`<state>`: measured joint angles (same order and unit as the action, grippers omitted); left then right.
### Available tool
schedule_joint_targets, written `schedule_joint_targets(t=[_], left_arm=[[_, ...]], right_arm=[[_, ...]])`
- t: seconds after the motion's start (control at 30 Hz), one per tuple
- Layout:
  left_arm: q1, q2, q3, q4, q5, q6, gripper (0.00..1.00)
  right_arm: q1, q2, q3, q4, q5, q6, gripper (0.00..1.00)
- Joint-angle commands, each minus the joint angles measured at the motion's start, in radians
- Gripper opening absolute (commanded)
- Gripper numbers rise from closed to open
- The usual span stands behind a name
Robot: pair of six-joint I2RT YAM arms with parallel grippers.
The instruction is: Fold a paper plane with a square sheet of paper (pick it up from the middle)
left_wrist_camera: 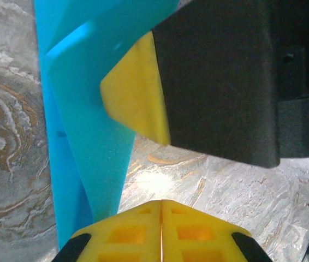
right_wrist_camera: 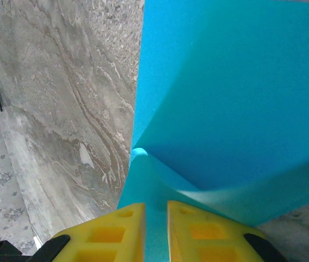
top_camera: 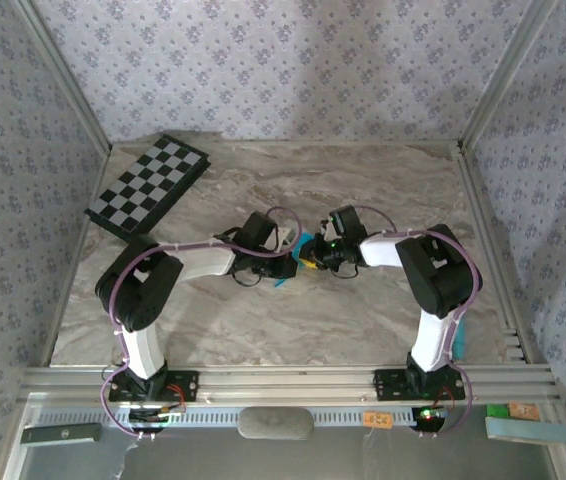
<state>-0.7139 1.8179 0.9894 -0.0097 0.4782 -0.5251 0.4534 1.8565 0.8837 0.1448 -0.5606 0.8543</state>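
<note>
Marble-look table (top_camera: 363, 190), floral-papered walls (top_camera: 283, 60), checkerboard (top_camera: 148, 185), turquoise paper (right_wrist_camera: 225, 109)

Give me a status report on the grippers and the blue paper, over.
Left gripper shut, hold unconfirmed. Right gripper pinching the blue sheet, partly folded, mid-table. Checkerboard back left, well clear.

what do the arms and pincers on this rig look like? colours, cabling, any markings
The left arm and right arm have white links, bulky black joint housings and black bases with small lit LEDs. A lilac cable loops loosely along each arm. The left pincer and right pincer have yellow wedge-shaped fingers with square recessed pockets and black mounts at their roots. No readable markings.
</note>
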Motion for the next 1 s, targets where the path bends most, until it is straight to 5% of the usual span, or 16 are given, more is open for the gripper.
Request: schedule_joint_targets(t=[0.0, 0.97], left_arm=[[0.003, 0.028, 0.034, -0.040, -0.010, -0.007, 0.08], [0.028, 0.049, -0.040, -0.079, -0.033, -0.003, 0.04]], right_arm=[[0.007, 0.054, 0.004, -0.096, 0.065, -0.035, 0.20], [0.007, 0.112, 0.060, -0.250, 0.115, -0.062, 0.18]])
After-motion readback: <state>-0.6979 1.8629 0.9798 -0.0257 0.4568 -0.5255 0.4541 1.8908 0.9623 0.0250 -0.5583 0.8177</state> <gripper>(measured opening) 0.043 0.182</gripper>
